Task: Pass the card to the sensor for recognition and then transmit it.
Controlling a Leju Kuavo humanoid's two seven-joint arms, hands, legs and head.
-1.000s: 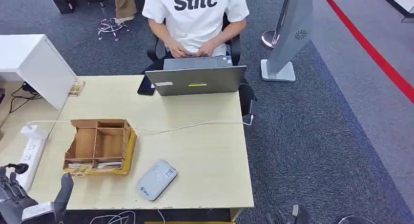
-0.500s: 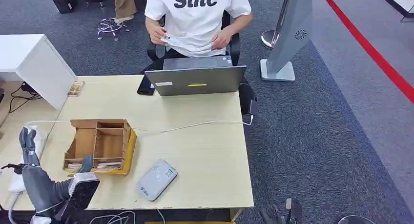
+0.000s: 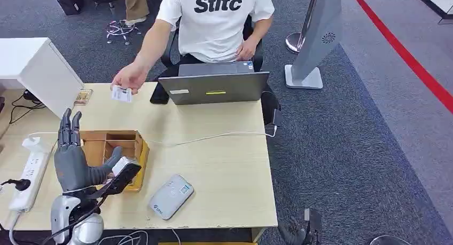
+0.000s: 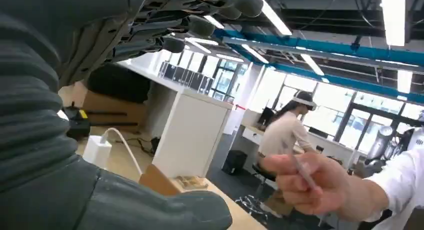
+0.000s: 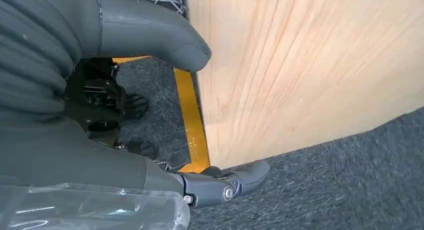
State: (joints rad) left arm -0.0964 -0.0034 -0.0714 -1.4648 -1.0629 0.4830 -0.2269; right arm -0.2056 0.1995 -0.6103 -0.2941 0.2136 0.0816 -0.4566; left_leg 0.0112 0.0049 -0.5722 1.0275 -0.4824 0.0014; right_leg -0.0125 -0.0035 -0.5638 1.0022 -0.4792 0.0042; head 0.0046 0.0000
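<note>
Head view: one pale wood-grain table (image 3: 224,159) carries one open-topped wooden organiser box (image 3: 115,149), its compartments split by thin partitions. Just beside the box, toward the near table edge, lies one flat grey card sensor (image 3: 171,196) with rounded corners. Beyond the box stands one grey laptop (image 3: 215,86), and a thin white cable (image 3: 213,136) runs across the table between laptop and box. One white power strip (image 3: 29,173) lies on the far side of the box from the sensor. The left hand (image 3: 75,159) is raised over the box, dark fingers straight and spread, holding nothing. Beyond the box, a person's hand (image 3: 128,77) pinches one small white card (image 3: 121,94) in the air, apart from the robot's fingers.

Left wrist view: the ribbed grey cover and spread fingers frame the person's hand (image 4: 305,182), which holds the thin card (image 4: 302,171) edge-on — blurred.

Right wrist view: the right hand (image 5: 165,115) hangs beside the table's edge (image 5: 300,69) over speckled grey carpet (image 5: 320,190); thumb and finger stand apart, nothing between them.
</note>
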